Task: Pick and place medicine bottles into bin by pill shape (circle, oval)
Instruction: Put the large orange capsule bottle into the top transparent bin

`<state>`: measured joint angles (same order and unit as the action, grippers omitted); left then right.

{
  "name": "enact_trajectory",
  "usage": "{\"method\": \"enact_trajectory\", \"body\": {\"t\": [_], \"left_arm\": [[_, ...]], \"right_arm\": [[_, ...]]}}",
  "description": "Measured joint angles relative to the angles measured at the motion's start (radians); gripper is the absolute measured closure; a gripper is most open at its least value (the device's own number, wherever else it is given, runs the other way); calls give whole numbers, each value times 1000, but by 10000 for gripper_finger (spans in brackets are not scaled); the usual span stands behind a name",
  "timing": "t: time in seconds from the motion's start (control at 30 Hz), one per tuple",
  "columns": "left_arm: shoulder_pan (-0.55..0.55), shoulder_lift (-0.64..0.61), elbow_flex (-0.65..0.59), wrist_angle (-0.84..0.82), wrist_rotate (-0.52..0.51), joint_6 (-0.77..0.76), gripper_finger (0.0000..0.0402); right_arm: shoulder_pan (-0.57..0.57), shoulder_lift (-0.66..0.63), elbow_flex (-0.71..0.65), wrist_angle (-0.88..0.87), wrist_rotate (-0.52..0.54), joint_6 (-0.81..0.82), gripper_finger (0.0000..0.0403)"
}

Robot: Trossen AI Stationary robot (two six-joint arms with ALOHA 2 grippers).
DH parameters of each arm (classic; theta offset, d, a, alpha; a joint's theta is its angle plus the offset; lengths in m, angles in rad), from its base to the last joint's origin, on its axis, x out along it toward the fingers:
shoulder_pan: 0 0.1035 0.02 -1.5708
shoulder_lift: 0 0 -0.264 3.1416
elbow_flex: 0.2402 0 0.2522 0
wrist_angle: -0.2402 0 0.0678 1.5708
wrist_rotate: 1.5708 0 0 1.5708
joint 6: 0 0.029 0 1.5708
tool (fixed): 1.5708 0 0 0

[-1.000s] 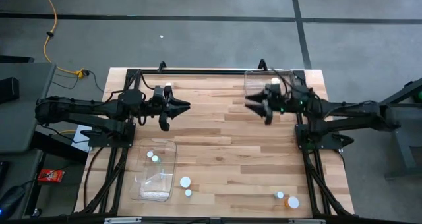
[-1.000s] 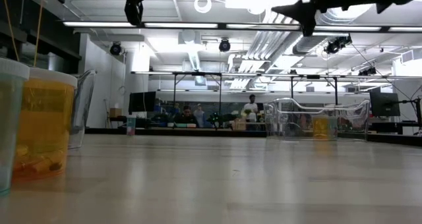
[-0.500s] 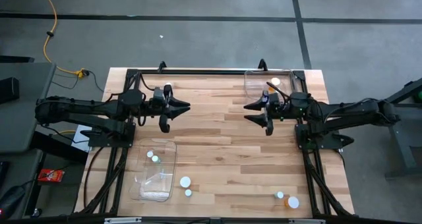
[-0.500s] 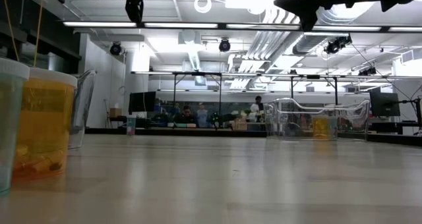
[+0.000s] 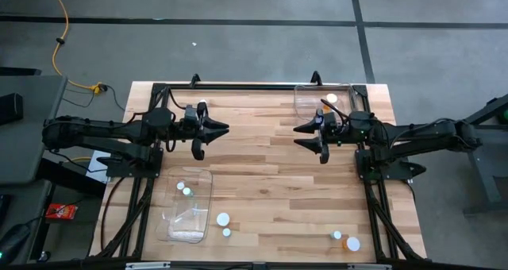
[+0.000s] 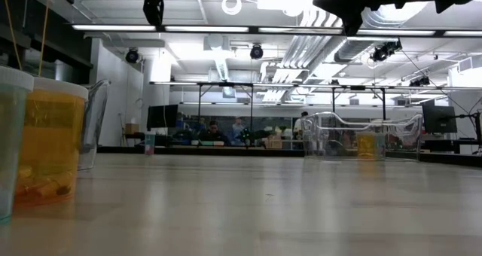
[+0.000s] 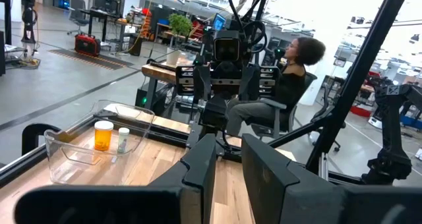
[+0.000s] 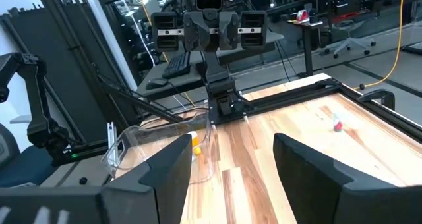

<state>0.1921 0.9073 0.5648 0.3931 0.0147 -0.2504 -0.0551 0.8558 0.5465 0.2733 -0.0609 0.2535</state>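
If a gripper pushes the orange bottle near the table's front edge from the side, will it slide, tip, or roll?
The orange bottle stands upright, small and taller than wide, but it would probably slide before tipping. If it tips, its round body will likely roll on the smooth wooden table. It looks like light plastic, so a gentle push should move it.

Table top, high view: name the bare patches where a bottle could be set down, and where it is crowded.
The wooden table is bare across its middle, between the left gripper and right gripper, and down to the near edge's centre. Crowded: the clear bin near-left with loose bottles beside it, the near-right bottles, and the far-right bin.
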Motion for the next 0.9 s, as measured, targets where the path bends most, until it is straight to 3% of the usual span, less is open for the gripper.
{"method": "enact_trajectory", "body": {"t": [0.5,0.67,0.9], "left_arm": [[-67,0,23,-49,-33,-25,336],[-144,80,207,-369,-81,43,298],[-269,341,616,-954,-33,238,215]], "right_arm": [[0,0,0,1,0,18,197],[0,0,0,2,0,19,197],[0,0,0,2,0,34,197]]}}
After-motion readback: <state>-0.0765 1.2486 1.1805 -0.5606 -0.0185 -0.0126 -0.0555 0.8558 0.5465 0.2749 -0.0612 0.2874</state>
